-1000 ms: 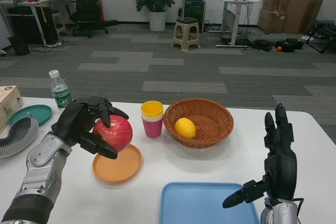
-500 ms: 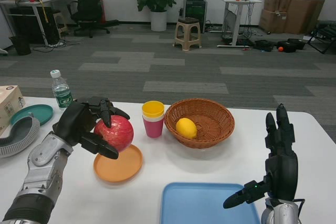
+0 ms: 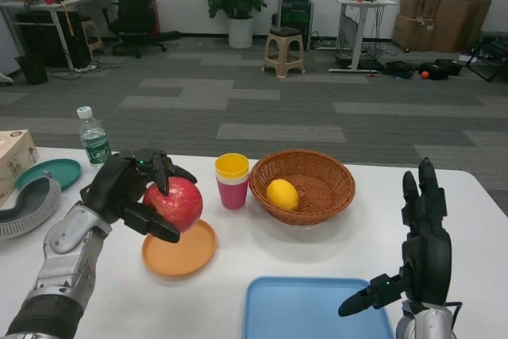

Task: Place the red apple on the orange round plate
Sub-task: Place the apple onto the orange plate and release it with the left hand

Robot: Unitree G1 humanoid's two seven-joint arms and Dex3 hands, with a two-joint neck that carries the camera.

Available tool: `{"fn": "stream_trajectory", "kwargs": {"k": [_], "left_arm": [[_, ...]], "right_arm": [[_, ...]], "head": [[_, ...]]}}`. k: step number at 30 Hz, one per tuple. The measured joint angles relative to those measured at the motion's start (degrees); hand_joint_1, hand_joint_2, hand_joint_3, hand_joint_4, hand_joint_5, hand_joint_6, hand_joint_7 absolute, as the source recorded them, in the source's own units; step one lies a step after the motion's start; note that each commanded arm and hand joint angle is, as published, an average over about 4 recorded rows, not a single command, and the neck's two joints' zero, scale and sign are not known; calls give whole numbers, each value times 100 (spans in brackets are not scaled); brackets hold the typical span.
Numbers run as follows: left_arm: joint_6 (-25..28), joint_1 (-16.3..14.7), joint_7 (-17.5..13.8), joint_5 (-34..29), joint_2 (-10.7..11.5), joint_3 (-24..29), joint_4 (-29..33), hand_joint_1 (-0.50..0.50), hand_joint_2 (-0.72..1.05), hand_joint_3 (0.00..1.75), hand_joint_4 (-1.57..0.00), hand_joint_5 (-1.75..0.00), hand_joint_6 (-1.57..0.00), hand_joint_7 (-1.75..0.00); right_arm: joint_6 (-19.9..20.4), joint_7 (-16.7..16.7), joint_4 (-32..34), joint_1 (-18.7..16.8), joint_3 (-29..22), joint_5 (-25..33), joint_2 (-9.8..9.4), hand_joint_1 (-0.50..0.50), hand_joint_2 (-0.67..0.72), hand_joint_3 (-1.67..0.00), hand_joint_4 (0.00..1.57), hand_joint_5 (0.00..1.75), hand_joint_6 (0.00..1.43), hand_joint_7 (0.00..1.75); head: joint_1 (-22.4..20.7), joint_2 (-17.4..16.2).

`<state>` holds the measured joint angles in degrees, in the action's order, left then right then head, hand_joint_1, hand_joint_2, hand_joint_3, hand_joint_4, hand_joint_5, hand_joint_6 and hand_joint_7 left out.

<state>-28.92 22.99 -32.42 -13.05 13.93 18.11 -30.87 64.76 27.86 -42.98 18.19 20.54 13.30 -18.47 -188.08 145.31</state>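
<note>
My left hand (image 3: 125,190) grips the red apple (image 3: 175,203) from its left side and top, fingers wrapped over it. The apple hangs just above the far left part of the orange round plate (image 3: 182,250), which lies on the white table; I cannot tell whether it touches the plate. My right hand (image 3: 417,252) stands upright at the table's right side with fingers apart, holding nothing.
Stacked yellow and pink cups (image 3: 232,179) stand right of the apple. A wicker basket (image 3: 302,184) holds a lemon (image 3: 282,194). A blue tray (image 3: 313,307) lies at the front edge. A water bottle (image 3: 94,140), a teal plate (image 3: 46,173) and a grey ribbed basket sit at left.
The apple and my left hand have barely moved; the whole picture has shifted slightly as the camera moved. The right hand is unmoved.
</note>
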Motion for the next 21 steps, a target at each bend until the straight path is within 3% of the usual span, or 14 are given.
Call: {"fn": "stream_trajectory", "kwargs": {"k": [5,13,21], "left_arm": [[-41,64,86,17,4,-18,-737,50,21,4,-157,-154,-136,-126],[-154,442,303,208,143,-93,-1721,50,25,7,-157,-154,-136,-119],[-169,627,355,255,236,-169,-2235,50,25,2,-157,-154,-136,-119]], "right_arm": [[0,0,0,0,1,2,-1,-21,60,0,0,0,0,7],[-1,0,-24,-1,3,1,-2,-21,60,0,0,0,0,7],[-1,0,-31,-1,3,2,-1,-21,60,0,0,0,0,7]], "head": [[0,0],[1,-1],[-38,6]]}}
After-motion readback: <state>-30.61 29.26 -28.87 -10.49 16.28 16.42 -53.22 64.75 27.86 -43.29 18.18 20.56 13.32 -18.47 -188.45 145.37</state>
